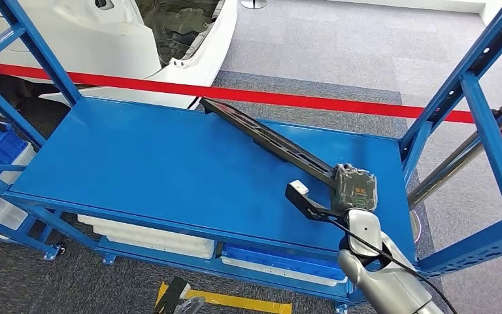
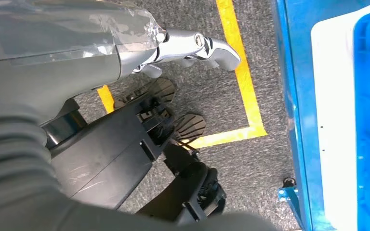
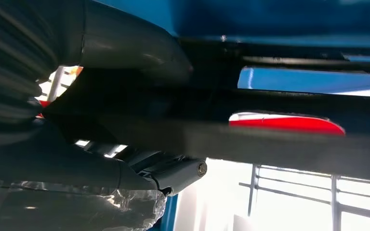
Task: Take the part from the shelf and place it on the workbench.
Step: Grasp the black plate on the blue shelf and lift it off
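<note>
Part (image 1: 268, 139) lies diagonally across the blue shelf (image 1: 137, 163), a long black moulded strip, with your right hand (image 1: 355, 186) clasped around its near end. From the right wrist view, fingers (image 3: 125, 48) wrap the dark bar. You should expect it to be rigid, light and long, so gripped at one end it will likely lever and swing; a hold nearer the middle would steady it. Your left hand (image 2: 197, 48) hangs over the floor, fingers open, holding nothing.

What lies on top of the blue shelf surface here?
A long black part lies diagonally on the blue shelf, its near end held by the right hand, which covers that end.
</note>
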### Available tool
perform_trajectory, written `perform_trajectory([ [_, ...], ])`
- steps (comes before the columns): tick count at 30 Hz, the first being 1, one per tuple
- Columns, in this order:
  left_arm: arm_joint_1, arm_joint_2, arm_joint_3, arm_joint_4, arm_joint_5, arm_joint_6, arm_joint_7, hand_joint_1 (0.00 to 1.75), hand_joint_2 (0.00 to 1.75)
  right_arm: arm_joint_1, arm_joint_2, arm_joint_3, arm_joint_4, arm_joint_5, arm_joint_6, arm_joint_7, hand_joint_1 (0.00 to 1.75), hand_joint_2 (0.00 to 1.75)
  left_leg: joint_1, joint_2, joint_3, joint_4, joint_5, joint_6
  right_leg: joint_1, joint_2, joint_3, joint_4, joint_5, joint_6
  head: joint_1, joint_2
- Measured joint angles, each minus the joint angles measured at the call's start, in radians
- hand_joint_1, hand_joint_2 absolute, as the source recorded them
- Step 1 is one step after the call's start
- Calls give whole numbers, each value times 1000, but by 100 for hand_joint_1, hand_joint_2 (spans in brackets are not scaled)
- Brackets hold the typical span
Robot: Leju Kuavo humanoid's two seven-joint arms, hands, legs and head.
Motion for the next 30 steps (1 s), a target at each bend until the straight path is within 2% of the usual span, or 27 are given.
perform_trajectory([
  [11,-1,1,-4,0,0,5,-31,0,175,16,-12,41,-125,23,-6,-2,175,175,0,0,-1,0,0,0,0,0,-1,0,0,0,0,0],
  [21,0,6,-4,0,11,22,-32,0,175,18,-16,85,-271,71,-50,-50,175,175,0,0,-1,0,0,0,0,0,-1,0,0,0,0,0],
  [25,0,7,-4,0,11,22,-30,0,0,18,-18,97,-317,85,-72,-69,175,175,0,0,-1,0,0,0,0,0,-1,0,0,0,0,0],
  [26,0,7,-4,0,11,22,-29,0,0,18,-19,100,-329,88,-78,-73,175,175,0,0,-1,0,0,0,0,0,-1,0,0,0,0,0],
  [30,0,7,-4,0,13,19,-28,0,175,17,-22,111,-378,97,-105,-87,175,175,0,0,-1,0,0,0,0,0,-1,0,0,0,0,0],
])
